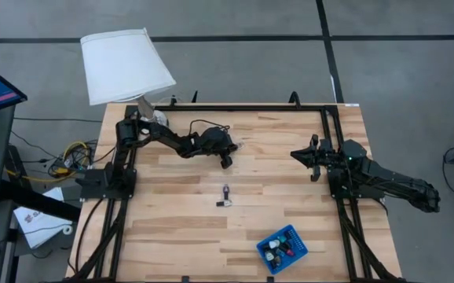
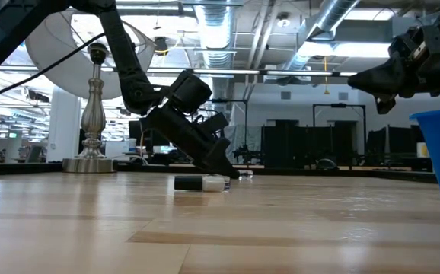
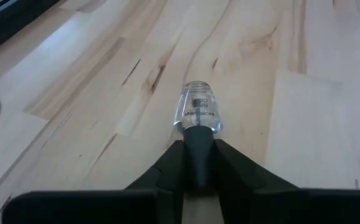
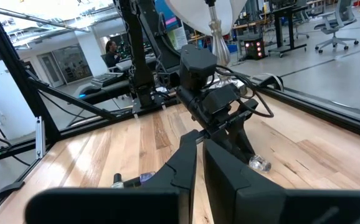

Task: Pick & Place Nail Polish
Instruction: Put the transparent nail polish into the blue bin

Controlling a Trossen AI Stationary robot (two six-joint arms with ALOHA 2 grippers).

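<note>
On the wooden table [image 1: 180,236], a white-shaded lamp [image 1: 125,64] stands at the far left corner, largest thing in sight. Left arm reaches from that corner toward table centre, tilted low. Right arm waits at the right edge, raised off the wood; right gripper [image 1: 312,162] with fingers pressed together on nothing.

Blue square tray [image 1: 291,233] sits near the front edge, right of centre, several small bottles already in it.

Left gripper [image 3: 198,163] is down at the wood, its two dark fingers closed against the dark cap of a clear bottle [image 3: 198,107]. The clear bottle lies on its side, glass body pointing away past the fingertips. Pinch is on the cap only.

Two more bottles [image 1: 225,195], one with dark cap and pale body, the other with dark cap and purple body, lie on their sides in open table between the left gripper and the tray, well apart from both.

Risks, as judged: the cap tapers and is smooth, so the clear bottle could slip out on lifting. The body hangs forward of the grip, so it may pivot downward. A swing to the tray could clip the lying bottles if carried low.
</note>
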